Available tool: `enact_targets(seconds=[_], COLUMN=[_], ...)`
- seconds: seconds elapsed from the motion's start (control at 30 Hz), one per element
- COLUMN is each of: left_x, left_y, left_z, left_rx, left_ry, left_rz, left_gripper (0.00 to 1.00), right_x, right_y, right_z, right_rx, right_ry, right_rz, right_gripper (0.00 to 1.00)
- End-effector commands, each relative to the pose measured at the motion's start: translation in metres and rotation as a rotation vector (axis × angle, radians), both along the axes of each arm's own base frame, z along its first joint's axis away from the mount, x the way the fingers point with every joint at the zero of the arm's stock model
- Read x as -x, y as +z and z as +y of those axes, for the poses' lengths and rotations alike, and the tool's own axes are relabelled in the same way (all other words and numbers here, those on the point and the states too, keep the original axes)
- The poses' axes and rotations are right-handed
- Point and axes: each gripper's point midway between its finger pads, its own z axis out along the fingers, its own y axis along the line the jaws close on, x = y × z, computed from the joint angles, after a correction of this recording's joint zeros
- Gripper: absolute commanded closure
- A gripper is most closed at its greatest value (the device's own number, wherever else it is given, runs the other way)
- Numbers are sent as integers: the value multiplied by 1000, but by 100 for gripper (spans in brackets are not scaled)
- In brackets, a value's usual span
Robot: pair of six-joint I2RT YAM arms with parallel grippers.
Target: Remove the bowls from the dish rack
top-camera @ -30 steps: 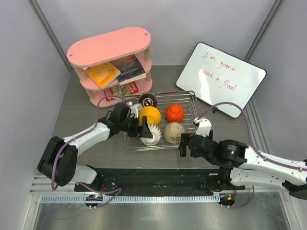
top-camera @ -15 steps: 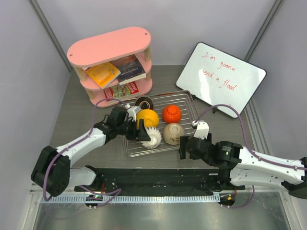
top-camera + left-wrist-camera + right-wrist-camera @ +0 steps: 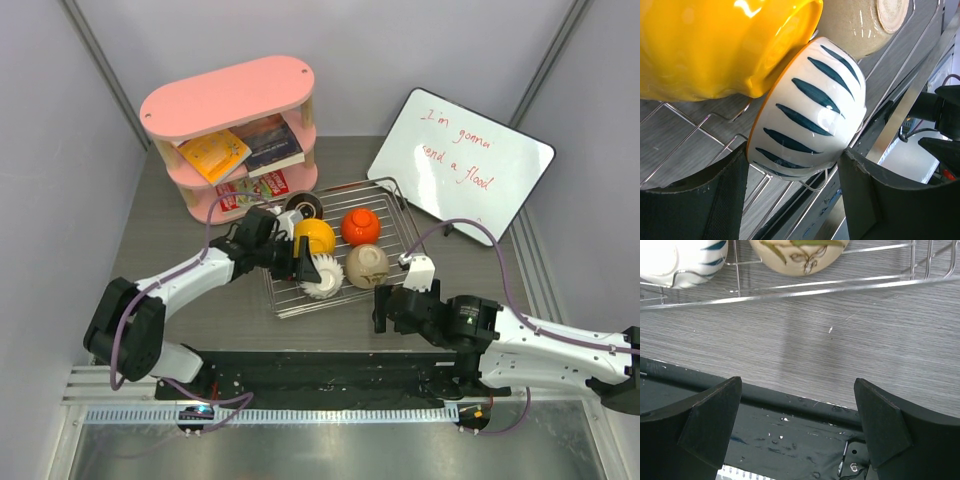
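The silver wire dish rack (image 3: 392, 243) lies mid-table, slightly skewed. It holds a yellow bowl (image 3: 316, 236), an orange-red bowl (image 3: 361, 227), a cream bowl (image 3: 366, 265), a dark brown bowl (image 3: 307, 208) and a white bowl with dark blue stripes (image 3: 322, 277). My left gripper (image 3: 303, 264) reaches in from the left, and its jaws press both sides of the white striped bowl (image 3: 810, 105), which lies tilted against the yellow bowl (image 3: 715, 45). My right gripper (image 3: 384, 308) is open and empty just in front of the rack (image 3: 790, 290), above bare table.
A pink oval shelf (image 3: 235, 100) with books stands at the back left. A whiteboard (image 3: 460, 165) leans at the back right. The black base strip (image 3: 805, 435) runs along the near table edge under my right gripper.
The rack and its bowls have shifted and turned on the table as my left gripper stayed at the white striped bowl. The right arm has barely moved.
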Motion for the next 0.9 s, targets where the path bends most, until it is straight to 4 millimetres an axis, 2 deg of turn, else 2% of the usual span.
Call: enact_targets(seconds=[0.0, 0.2, 0.37, 0.47, 0.67, 0.87], left_x=[-21, -7, 2, 7, 0, -1], left_y=[46, 57, 57, 67, 90, 87], left_z=[-19, -18, -13, -17, -22, -29], left_rx=[103, 139, 127, 164, 190, 192], left_ry=[-34, -84, -109, -132, -142, -165], left_rz=[-92, -106, -114, -99, -149, -126], left_gripper=[100, 100, 100, 100, 100, 100], right_x=[-5, -7, -7, -7, -9, -12], right_y=[1, -3, -8, -12, -10, -6], right_z=[1, -4, -6, -5, -5, -7], right_rx=[-21, -27, -6, 10, 5, -3], right_ry=[-37, -70, -83, -85, -102, -130], right_rz=[-25, -32, -27, -18, -27, -40], right_gripper=[0, 0, 0, 0, 0, 0])
